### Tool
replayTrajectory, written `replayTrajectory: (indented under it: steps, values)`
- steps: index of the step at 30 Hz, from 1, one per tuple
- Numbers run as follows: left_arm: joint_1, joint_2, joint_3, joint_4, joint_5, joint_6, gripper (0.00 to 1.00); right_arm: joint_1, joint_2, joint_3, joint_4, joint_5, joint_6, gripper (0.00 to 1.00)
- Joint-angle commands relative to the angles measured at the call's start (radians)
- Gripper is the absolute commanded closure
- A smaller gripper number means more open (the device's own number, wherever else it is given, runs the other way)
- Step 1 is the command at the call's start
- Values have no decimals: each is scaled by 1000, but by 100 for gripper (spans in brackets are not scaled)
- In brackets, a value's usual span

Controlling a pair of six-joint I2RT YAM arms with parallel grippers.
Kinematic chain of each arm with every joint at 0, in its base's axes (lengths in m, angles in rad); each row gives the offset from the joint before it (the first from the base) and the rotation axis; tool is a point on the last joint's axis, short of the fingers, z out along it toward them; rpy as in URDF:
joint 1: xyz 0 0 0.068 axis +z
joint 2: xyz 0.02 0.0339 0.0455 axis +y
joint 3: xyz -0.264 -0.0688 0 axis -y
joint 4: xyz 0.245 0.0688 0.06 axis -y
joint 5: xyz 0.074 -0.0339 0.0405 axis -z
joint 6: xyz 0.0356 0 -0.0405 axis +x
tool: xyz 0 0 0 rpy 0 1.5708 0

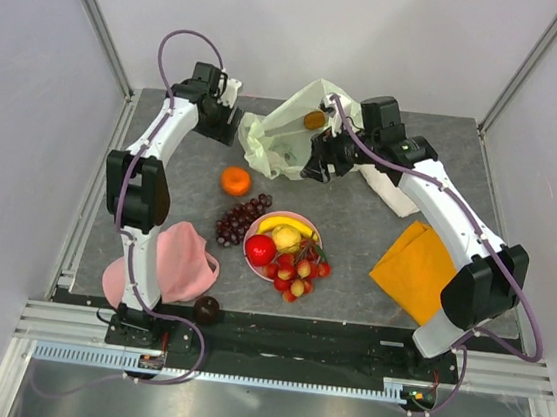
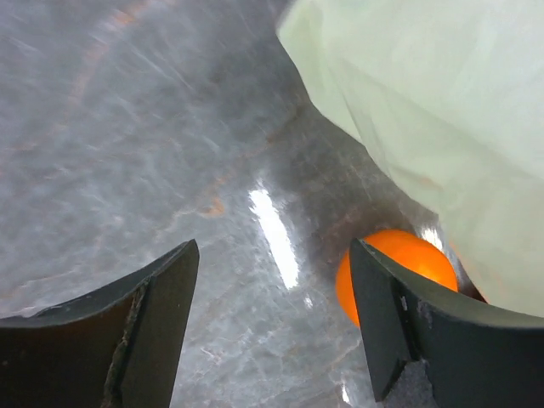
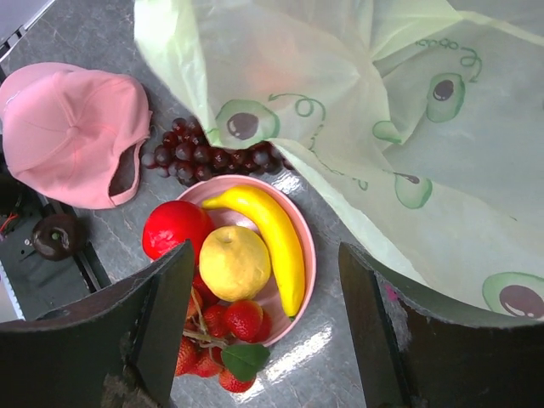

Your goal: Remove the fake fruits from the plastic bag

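The pale green plastic bag (image 1: 285,134) lies crumpled at the back middle, and a small orange fruit (image 1: 315,120) shows in it. My left gripper (image 1: 230,123) is open and empty at the bag's left edge. In the left wrist view the gripper (image 2: 272,323) hangs over bare table, with an orange (image 2: 399,262) behind its right finger, beside the bag (image 2: 425,102). My right gripper (image 1: 319,163) is open and empty at the bag's right side. It hovers (image 3: 263,323) behind the plate, with the bag (image 3: 357,127) beside it. On the table lie an orange (image 1: 235,180) and grapes (image 1: 242,219).
A pink plate (image 1: 308,234) holds an apple (image 1: 261,249), a banana (image 1: 286,227), a yellow fruit (image 1: 286,239) and a berry cluster (image 1: 296,273). A plum (image 1: 207,309) sits at the front edge. A pink cap (image 1: 177,262), an orange cloth (image 1: 414,269) and a white cloth (image 1: 386,191) lie around.
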Motion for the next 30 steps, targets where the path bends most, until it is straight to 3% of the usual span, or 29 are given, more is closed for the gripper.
replayTrajectory:
  steps: [1,13,18,30]
  values:
    - [-1,1,26,-134,129,60,21,-20,-3,20,27,-21,14,23]
    - [11,24,-36,-272,288,-101,22,-33,-5,17,46,-5,9,22]
    - [20,40,-53,-263,226,-131,27,-36,-13,9,47,-5,10,21]
    - [31,99,-68,-272,296,-125,56,-36,-10,0,46,-13,6,20]
